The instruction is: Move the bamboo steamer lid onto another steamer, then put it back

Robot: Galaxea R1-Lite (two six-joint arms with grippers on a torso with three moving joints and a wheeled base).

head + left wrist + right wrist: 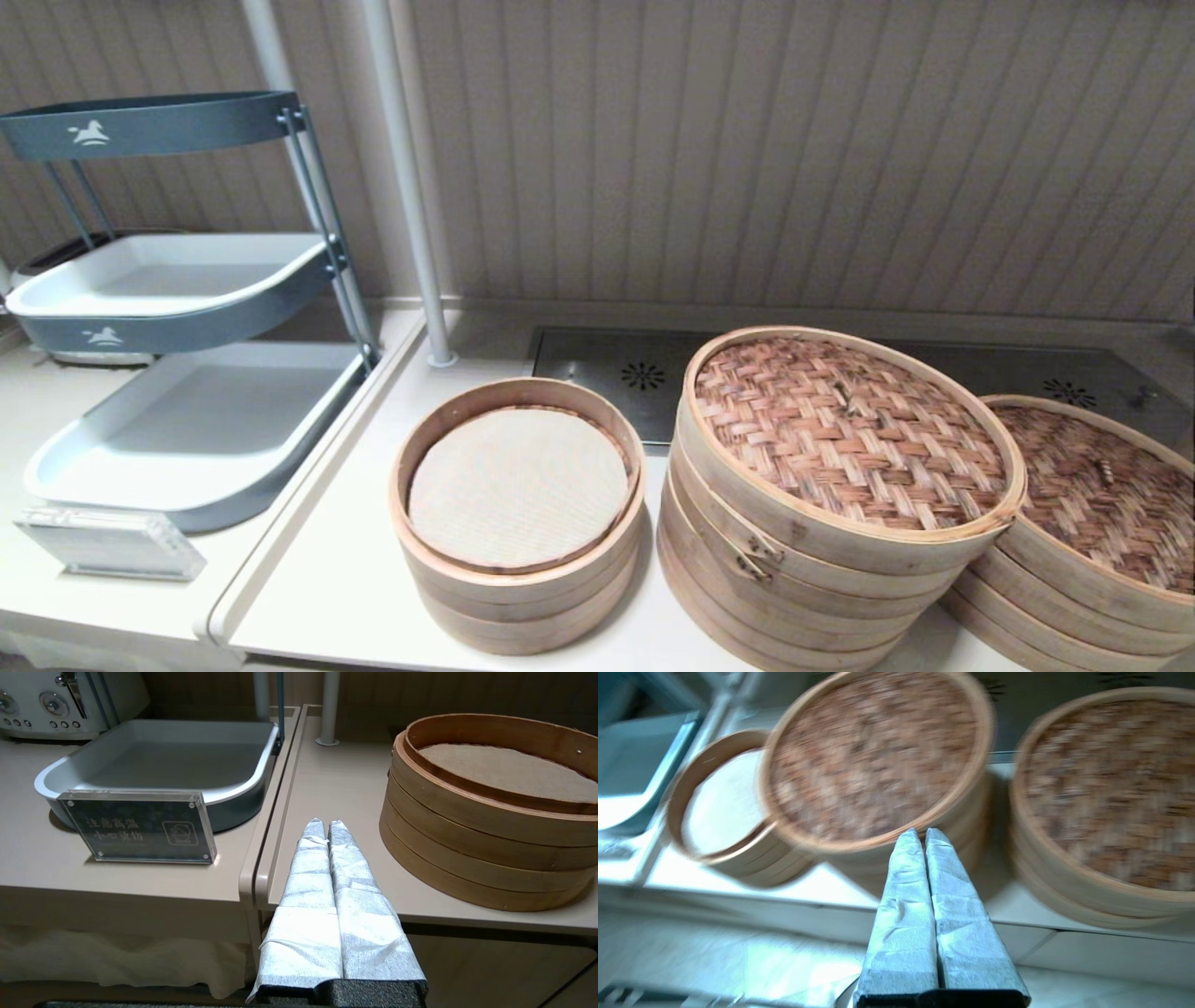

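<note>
While the lid [1102,495] lies on the low right steamer, beside the tall stack [822,523], the right gripper [922,833], closed and empty, should be opened before the rim is approached.

Cloth-lined small steamer [519,513] beside grey tiered tray rack [187,373], acrylic sign [110,541] in front.

Dark-weave lid [1106,495] cropped at right edge

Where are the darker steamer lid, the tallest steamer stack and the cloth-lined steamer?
bamboo steamer lid [1102,495], head view, woven top.
tallest steamer stack [794,546], head view, side rings.
cloth-lined steamer [523,597], head view, outer wall.
</note>
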